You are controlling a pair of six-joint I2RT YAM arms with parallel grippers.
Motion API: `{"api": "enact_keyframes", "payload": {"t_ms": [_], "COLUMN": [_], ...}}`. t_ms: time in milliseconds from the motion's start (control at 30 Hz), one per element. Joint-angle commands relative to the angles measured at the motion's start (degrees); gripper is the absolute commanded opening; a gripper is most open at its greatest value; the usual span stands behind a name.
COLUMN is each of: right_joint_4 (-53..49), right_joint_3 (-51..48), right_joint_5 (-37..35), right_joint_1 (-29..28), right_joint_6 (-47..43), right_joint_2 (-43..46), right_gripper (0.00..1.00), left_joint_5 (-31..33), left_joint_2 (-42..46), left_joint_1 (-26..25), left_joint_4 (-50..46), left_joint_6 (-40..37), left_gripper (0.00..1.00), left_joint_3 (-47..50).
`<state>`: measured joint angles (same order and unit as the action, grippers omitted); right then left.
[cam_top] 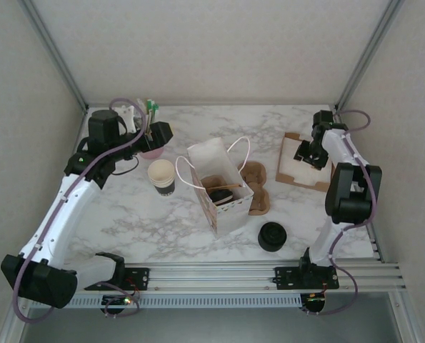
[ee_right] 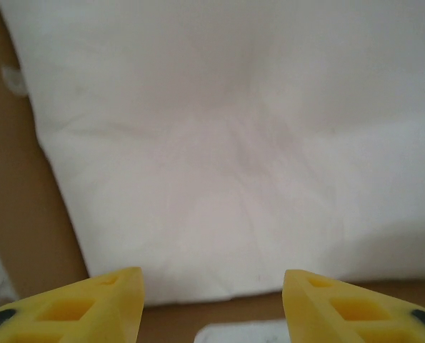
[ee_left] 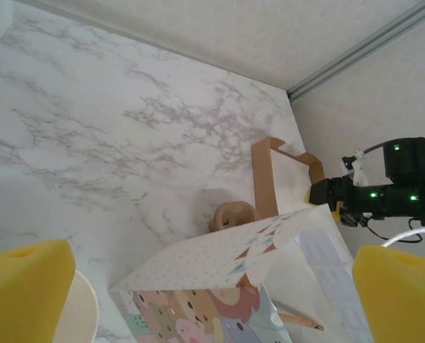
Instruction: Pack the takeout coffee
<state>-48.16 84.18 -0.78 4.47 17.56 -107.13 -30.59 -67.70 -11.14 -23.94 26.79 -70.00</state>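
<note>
At the far left corner of the table [cam_top: 126, 214] the left gripper [ee_left: 212, 289] hangs released, its yellow fingers [ee_left: 26, 286] spread wide with nothing between them. It is above a pink object [cam_top: 153, 151] whose kind I cannot tell. Just toward the near edge from there stands a lidless cup [cam_top: 161, 176], cream inside and dark at the base. In the middle of the table a white paper bag [cam_top: 228, 212] stands upright with its mouth open. The takeout coffee [cam_top: 216, 194] sits inside it, its black lid showing from above, with a wooden stirrer [cam_top: 225, 186] lying across the top. A brown pulp cup carrier [cam_top: 259, 189] lies just beside the bag's right wall. Nearer the front edge, right of the bag and apart from it, sits a stack of black lids [cam_top: 272, 236]. Toward the far right corner a brown cardboard tray [ee_right: 19, 214] holds white napkins [ee_right: 233, 143]. The right gripper [ee_right: 212, 307] hovers close over them, fingers parted and gripping nothing.
</note>
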Motion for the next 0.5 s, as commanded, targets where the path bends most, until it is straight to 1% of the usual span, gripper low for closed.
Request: {"api": "enact_keyframes", "payload": {"t_ms": [0, 100, 267, 367, 467], "right_joint_4": [-0.49, -0.77, -1.93, -2.69, -2.81], "right_joint_3": [4.40, 7.71, 12.50, 13.54, 13.25], "right_joint_5": [-1.90, -1.95, -1.96, -1.61, -0.88], "right_joint_1": [0.57, 0.56, 0.68, 0.67, 0.70], "right_joint_6": [-2.48, -3.30, -4.46, -4.64, -4.61], "right_joint_2": [-4.69, -8.60, -15.53, -18.56, -19.78], "right_gripper": [0.53, 0.54, 0.58, 0.57, 0.55], "left_joint_5": [-2.02, -2.19, -2.45, -2.55, -2.68], "left_joint_2": [-1.17, -2.11, -3.61, -4.15, -4.45], "left_joint_1": [1.17, 1.45, 1.63, 1.82, 1.91], "left_joint_4": [4.03, 5.30, 6.41, 6.65, 6.74], "left_joint_6": [0.72, 0.92, 0.99, 0.93, 0.83], "left_gripper": [1.00, 1.00, 1.00, 1.00, 1.00], "left_joint_3": [0.99, 1.85, 2.57, 2.52, 2.55]}}
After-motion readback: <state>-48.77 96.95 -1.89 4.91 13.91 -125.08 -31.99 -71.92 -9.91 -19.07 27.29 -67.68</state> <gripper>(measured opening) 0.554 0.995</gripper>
